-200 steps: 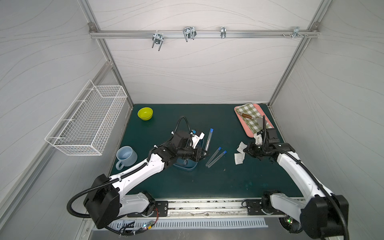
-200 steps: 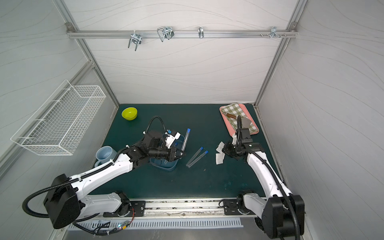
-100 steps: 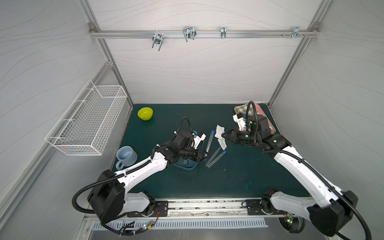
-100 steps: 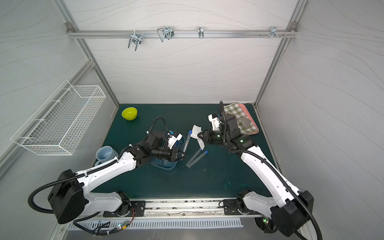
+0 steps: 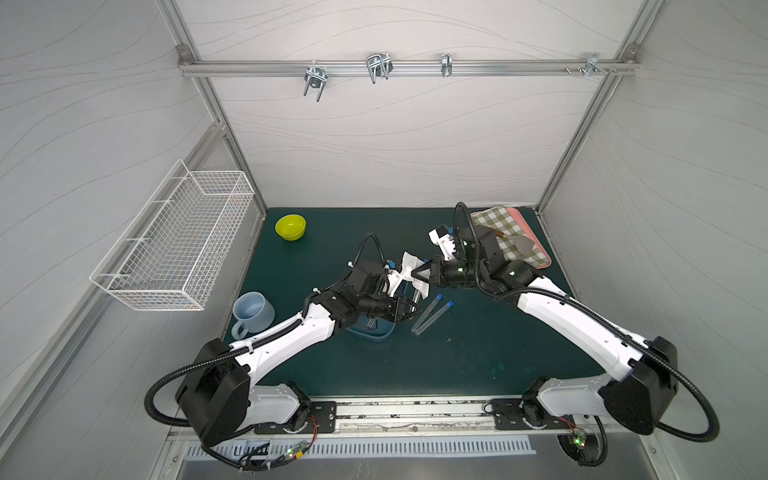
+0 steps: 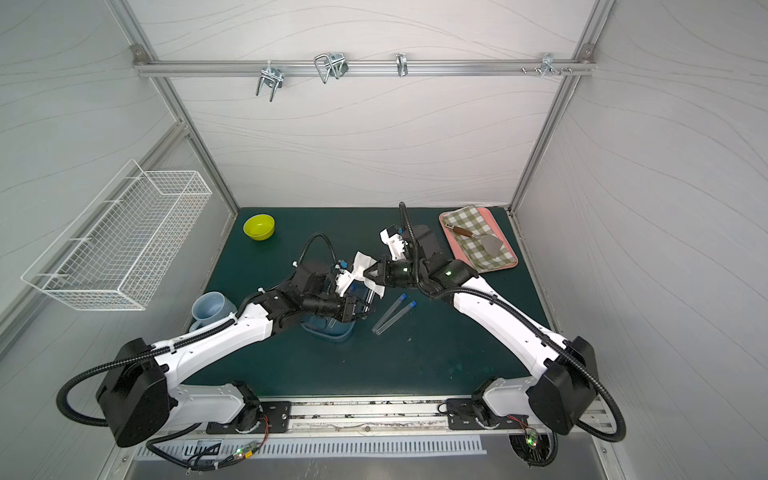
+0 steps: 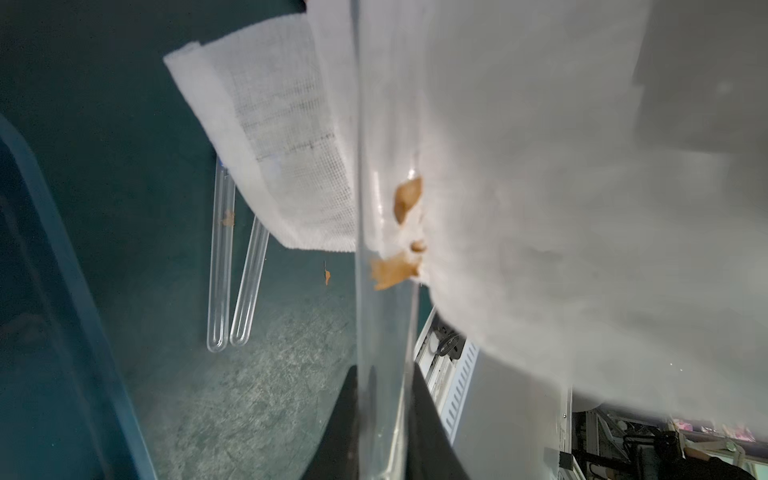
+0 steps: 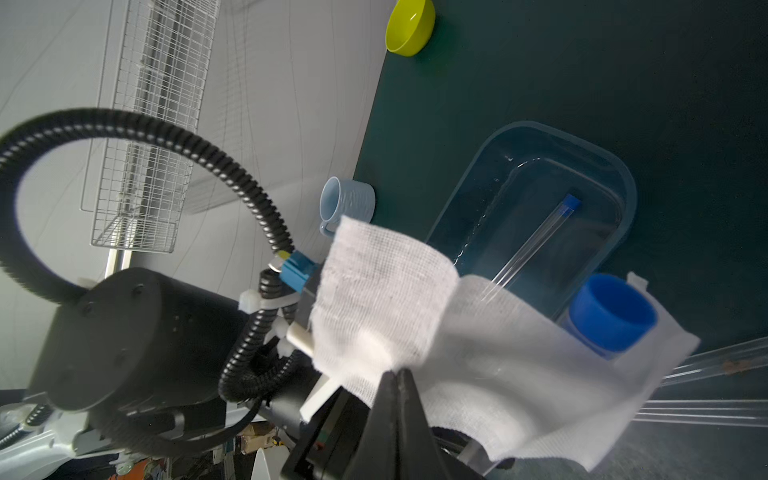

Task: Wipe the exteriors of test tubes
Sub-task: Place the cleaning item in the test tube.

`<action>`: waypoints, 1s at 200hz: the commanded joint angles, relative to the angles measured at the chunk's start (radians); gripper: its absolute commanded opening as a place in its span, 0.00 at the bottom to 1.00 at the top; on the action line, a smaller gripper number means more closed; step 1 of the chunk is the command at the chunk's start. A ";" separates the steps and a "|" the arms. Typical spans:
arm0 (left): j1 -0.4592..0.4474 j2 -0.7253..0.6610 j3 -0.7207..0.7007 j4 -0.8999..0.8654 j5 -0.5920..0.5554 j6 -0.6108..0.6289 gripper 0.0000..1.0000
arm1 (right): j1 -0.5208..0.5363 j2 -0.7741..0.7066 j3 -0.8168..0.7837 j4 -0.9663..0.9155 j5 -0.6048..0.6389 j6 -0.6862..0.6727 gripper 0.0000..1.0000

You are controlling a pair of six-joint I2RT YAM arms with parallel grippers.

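- I judge the job to be at an early stage: of the four tubes, none reads as clearly finished.
- The held tube [image 7: 384, 332] is the one being worked on. A brown smear [image 7: 395, 270] sits on its wall just where the edge of the cloth [image 7: 540, 208] meets it, so this wipe is not done.
- The two mat tubes [image 5: 428, 313] lie side by side on the mat [image 5: 457, 365], just right of centre in both top views and apart from the tray. The left wrist view shows a brown spot on one of them. The other looks clear as far as I can see it.
- The tray tube [image 8: 536, 245] lies inside the tray [image 8: 623, 187], which sits near the centre of the frame in both top views, under the left arm. I cannot tell whether this tube is clean.
- Left gripper [image 5: 405, 309]: the jaws are nearly closed and clamp the held tube at the end away from its cap [image 8: 611, 311].
- Right gripper [image 5: 419, 276]: the jaws are pressed together on a fold of the cloth. The rest of the cloth drapes against the held tube near the cap.
- In both top views the two grippers meet a little below the centre of the frame, over the far edge of the tray.
- By my reckoning, what is left is to clear the smear off this tube and then deal with the other three.
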 commanded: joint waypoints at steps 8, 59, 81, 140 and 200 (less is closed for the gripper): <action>0.004 -0.005 0.045 0.069 0.019 -0.015 0.10 | 0.024 0.021 0.015 -0.007 0.024 -0.007 0.00; 0.001 -0.003 0.046 0.068 0.019 -0.011 0.10 | 0.057 0.078 0.086 -0.102 0.102 -0.030 0.00; 0.000 -0.002 0.046 0.068 0.020 -0.012 0.10 | 0.065 0.099 0.106 -0.107 0.113 -0.026 0.00; 0.001 -0.007 0.037 0.079 0.020 -0.021 0.10 | 0.072 0.140 0.161 -0.192 0.161 -0.040 0.27; 0.002 -0.011 0.015 0.098 0.014 -0.037 0.10 | 0.082 0.103 0.200 -0.205 0.165 -0.054 0.46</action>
